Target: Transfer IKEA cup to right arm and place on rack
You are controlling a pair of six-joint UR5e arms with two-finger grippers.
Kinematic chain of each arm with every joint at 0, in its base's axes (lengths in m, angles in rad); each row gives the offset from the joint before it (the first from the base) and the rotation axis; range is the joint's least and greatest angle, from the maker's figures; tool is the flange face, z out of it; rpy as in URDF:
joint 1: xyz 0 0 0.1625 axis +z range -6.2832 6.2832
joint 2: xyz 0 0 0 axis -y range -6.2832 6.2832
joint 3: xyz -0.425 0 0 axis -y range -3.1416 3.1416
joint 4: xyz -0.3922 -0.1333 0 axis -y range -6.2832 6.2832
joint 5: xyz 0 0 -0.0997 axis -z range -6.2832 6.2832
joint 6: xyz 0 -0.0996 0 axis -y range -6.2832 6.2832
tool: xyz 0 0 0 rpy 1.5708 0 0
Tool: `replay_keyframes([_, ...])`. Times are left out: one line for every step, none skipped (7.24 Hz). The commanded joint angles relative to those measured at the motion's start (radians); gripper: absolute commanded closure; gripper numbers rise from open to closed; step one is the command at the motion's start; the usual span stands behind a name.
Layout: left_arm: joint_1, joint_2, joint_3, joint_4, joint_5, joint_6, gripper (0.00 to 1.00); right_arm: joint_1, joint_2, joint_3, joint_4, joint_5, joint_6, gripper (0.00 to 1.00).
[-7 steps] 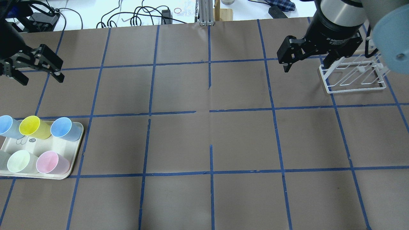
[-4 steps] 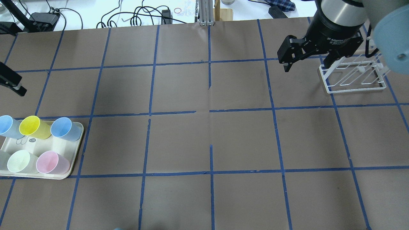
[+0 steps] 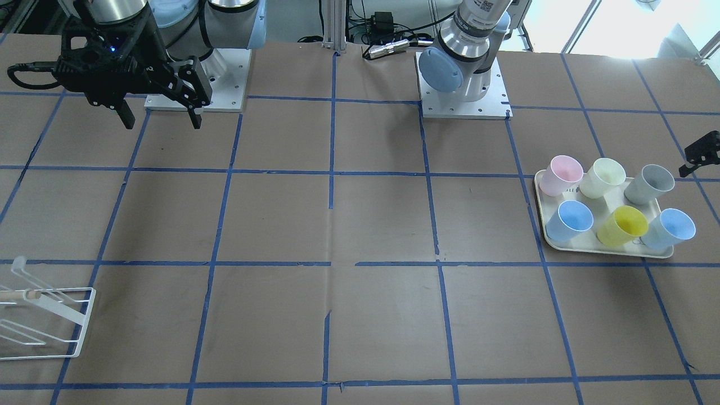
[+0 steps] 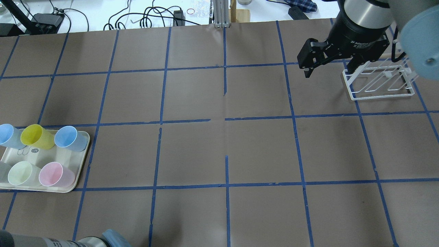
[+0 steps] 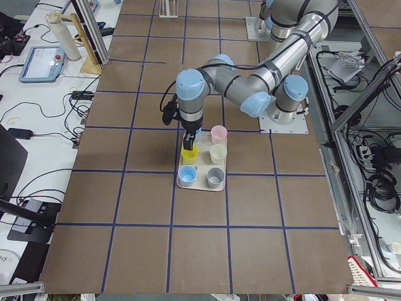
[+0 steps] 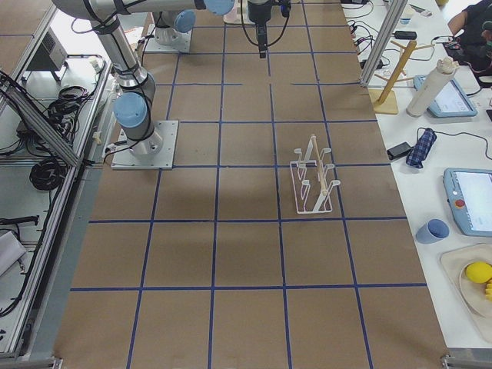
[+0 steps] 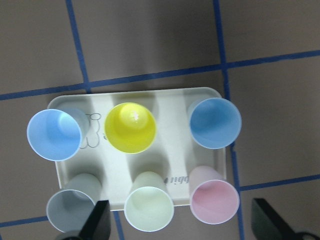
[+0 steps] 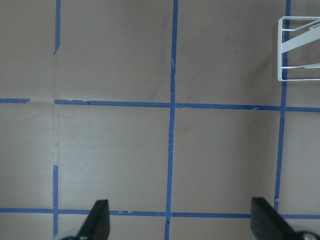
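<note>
- Since a second ago the left gripper (image 5: 188, 144) has gone from the overhead view's 10 o'clock edge. It now hangs above the tray (image 4: 65, 156), fingers spread wide.
- The IKEA cup (image 4: 6, 135) stands upright at the tray's 10 o'clock corner in the overhead view, just beside the yellow cup (image 4: 36, 136).
- The right gripper (image 3: 161, 115) has stayed put, jaws apart and empty, at 10 o'clock of the rack (image 4: 377, 82).
- In the overhead view the rack sits at the table's 2 o'clock and the tray at 8 o'clock.
</note>
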Motion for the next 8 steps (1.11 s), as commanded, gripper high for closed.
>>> replay_keyframes([0.086,-0.130,0.026,0.123,-0.090,0.132,0.00,0.000,-0.002,0.003,0.000,-0.004,0.000,0.00])
replay_keyframes([0.086,-0.179,0.054,0.141,-0.087,0.111,0.00,0.000,-0.002,0.003,0.000,-0.003,0.000,0.00])
replay_keyframes([0.066,-0.225,0.119,0.122,-0.081,0.007,0.00,0.000,0.000,0.001,0.000,-0.003,0.000,0.00])
replay_keyframes([0.048,-0.254,0.129,0.099,-0.076,-0.012,0.00,-0.004,0.000,0.006,0.000,0.000,-0.002,0.00])
replay_keyframes([0.043,-0.276,0.134,0.108,-0.035,-0.011,0.00,-0.001,0.002,0.006,-0.001,0.002,0.000,0.00])
replay_keyframes([0.035,-0.284,0.131,0.112,0.027,-0.023,0.00,-0.001,0.000,0.006,0.000,0.002,0.000,0.00])
replay_keyframes([0.032,-0.290,0.125,0.115,0.026,-0.015,0.00,-0.001,0.003,0.006,-0.003,-0.001,0.000,0.00])
replay_keyframes([0.032,-0.307,0.120,0.117,0.026,-0.012,0.00,-0.001,0.002,0.007,-0.002,-0.003,0.000,0.00])
